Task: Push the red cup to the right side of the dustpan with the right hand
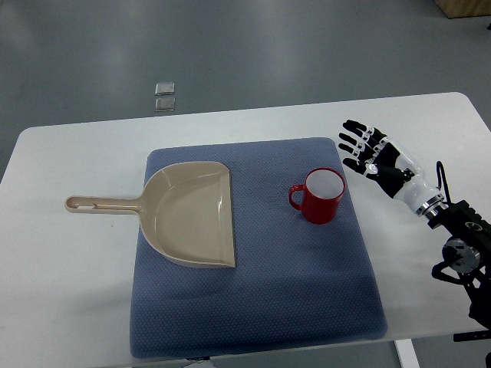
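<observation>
A red cup [321, 197] with a white inside stands upright on the blue mat [253, 291], its handle pointing left. The beige dustpan [192, 213] lies to the cup's left on the mat, its long handle reaching left onto the white table. My right hand [362, 149] hovers to the right of the cup, above the table just off the mat's right edge. Its fingers are spread and hold nothing. A small gap separates it from the cup. The left arm is out of view.
The white table [69, 261] ends close below the mat and at the right near my forearm. Two small clear squares [165, 95] lie on the grey floor beyond the far edge.
</observation>
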Controlling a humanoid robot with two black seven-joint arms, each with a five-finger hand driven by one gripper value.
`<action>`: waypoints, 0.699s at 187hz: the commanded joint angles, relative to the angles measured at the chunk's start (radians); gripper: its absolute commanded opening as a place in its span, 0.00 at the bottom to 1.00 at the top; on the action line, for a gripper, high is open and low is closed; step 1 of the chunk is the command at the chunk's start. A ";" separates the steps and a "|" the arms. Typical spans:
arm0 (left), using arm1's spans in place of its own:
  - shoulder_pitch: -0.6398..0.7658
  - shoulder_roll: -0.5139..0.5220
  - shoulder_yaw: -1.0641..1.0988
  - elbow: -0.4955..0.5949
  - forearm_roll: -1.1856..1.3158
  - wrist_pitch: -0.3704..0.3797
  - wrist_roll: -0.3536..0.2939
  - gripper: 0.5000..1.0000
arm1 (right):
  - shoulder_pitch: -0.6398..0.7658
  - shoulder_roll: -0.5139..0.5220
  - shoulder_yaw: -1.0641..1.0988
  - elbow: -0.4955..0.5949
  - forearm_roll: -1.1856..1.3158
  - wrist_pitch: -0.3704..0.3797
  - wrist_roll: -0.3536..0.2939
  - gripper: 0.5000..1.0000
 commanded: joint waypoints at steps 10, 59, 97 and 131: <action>0.000 0.000 0.000 0.003 0.000 0.000 0.000 1.00 | -0.010 -0.039 -0.013 0.000 0.000 0.000 0.027 0.85; 0.000 0.000 0.000 0.000 0.000 0.000 0.000 1.00 | -0.013 -0.077 -0.051 -0.001 -0.002 0.000 0.075 0.85; 0.000 0.000 0.000 0.001 0.000 0.000 0.000 1.00 | -0.013 -0.079 -0.051 -0.001 -0.008 0.000 0.075 0.85; 0.000 0.000 0.000 0.001 0.000 0.000 0.000 1.00 | -0.022 -0.079 -0.054 0.000 -0.014 0.000 0.075 0.85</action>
